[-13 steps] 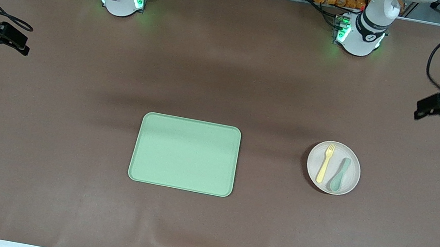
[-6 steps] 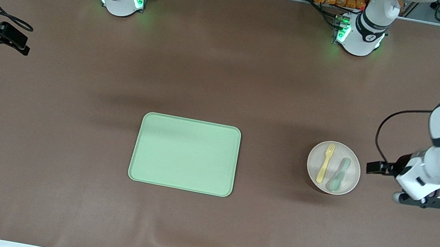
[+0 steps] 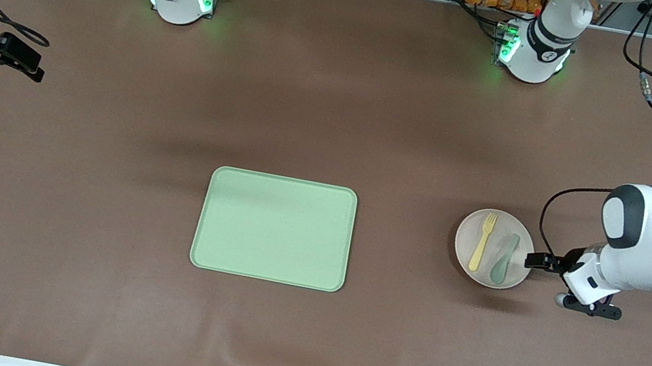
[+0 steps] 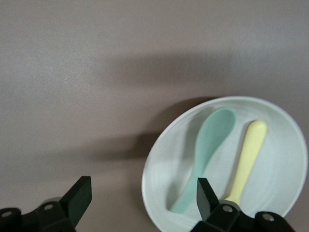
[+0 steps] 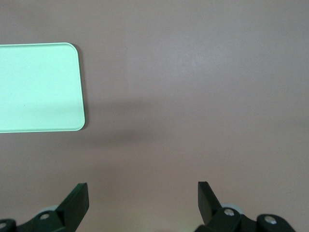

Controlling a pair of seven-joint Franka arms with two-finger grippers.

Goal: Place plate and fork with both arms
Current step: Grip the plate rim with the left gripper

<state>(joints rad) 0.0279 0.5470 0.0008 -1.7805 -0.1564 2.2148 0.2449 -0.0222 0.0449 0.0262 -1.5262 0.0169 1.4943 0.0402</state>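
Observation:
The round pale plate (image 3: 494, 238) lies on the brown table toward the left arm's end, beside the green tray. On it rest the yellow fork (image 3: 481, 240) and a grey-green spoon (image 3: 503, 259). My left gripper (image 3: 532, 260) is low at the plate's edge on the side away from the tray. In the left wrist view the plate (image 4: 166, 166), the fork (image 4: 248, 152) and the spoon (image 4: 207, 147) show, and the left gripper (image 4: 143, 189) is open with its jaws astride the rim, touching nothing. My right gripper (image 3: 30, 65) waits open over bare table at the right arm's end.
A rectangular light green tray (image 3: 274, 227) lies mid-table, its corner visible in the right wrist view as the tray (image 5: 38, 87). The right gripper (image 5: 142, 191) has bare brown mat under it. Both arm bases stand along the table edge farthest from the front camera.
The left arm has swung down from the table's end to the plate's edge, bringing its open gripper to the rim. The right arm, plate, fork and tray have not moved.

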